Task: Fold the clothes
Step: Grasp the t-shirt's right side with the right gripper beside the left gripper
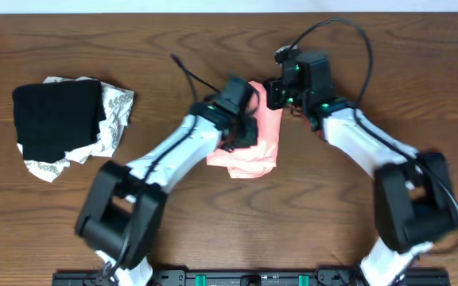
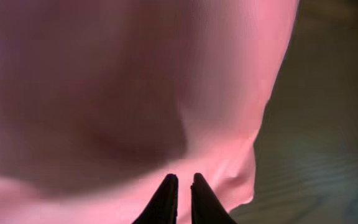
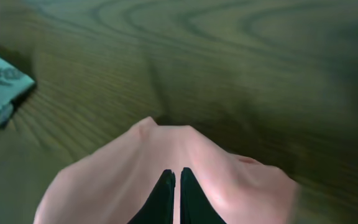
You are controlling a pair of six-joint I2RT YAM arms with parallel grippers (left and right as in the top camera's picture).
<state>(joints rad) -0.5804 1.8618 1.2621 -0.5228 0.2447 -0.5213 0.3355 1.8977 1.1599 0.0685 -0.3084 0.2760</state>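
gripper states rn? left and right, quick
Left gripper: closed, pinching the T-shirt.
Right gripper: closed, pinching a raised fold of the T-shirt.

Soft matt cloth T-shirt (image 1: 249,155); smooth grained wood table (image 1: 54,238).

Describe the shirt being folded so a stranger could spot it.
Start at the wooden table and look to its middle. The T-shirt lies bunched there, the only salmon-pink piece; the black garment and white patterned cloth sit far left.
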